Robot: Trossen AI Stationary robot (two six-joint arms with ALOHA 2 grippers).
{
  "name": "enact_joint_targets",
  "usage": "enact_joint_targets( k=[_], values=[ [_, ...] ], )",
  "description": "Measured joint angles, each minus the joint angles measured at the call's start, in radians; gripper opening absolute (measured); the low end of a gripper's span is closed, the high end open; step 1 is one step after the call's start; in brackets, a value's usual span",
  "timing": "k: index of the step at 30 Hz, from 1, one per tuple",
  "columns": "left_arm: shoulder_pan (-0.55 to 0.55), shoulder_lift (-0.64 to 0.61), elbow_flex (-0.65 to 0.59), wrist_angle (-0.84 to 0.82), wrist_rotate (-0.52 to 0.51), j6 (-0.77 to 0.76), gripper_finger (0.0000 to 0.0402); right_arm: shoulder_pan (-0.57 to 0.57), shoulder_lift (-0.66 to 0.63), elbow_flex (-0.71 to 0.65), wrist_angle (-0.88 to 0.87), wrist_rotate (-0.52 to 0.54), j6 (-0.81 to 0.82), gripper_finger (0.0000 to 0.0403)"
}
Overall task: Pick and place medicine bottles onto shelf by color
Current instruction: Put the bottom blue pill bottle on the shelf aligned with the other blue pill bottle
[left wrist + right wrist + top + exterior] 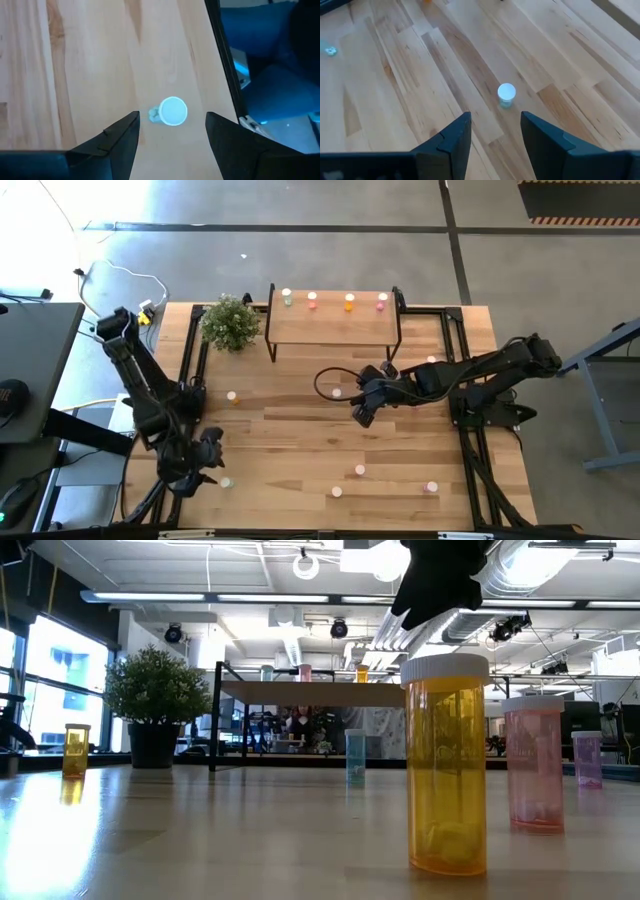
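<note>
- A pale green bottle (506,94) stands upright on the table (300,450), just ahead of the right gripper (495,131), whose fingers are spread and empty.
- Another green bottle (172,111) stands near the table's left edge, under the open, empty left gripper (172,131).
- Four bottles line the shelf (330,330).

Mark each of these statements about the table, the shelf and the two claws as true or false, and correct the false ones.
1. Four bottles stand on the shelf. True: they line its far edge, starting with a pale green one.
2. The right claw grips a bottle. False: its fingers are open and empty, with a white-capped bottle on the table ahead of it.
3. The left claw is open above a pale-capped bottle. True.
4. The potted plant stands on the shelf. False: it stands on the table beside the shelf.
5. An orange bottle stands upright nearest the low camera. True.
</note>
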Motion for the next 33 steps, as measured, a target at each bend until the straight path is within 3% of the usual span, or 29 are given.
enact_joint_targets(
  k=[33],
  values=[
    [-0.021,0.291,0.000,0.169,-0.047,-0.018,0.0216,0.000,0.000,0.000,0.034,0.000,-0.008,0.0163]
  ],
)
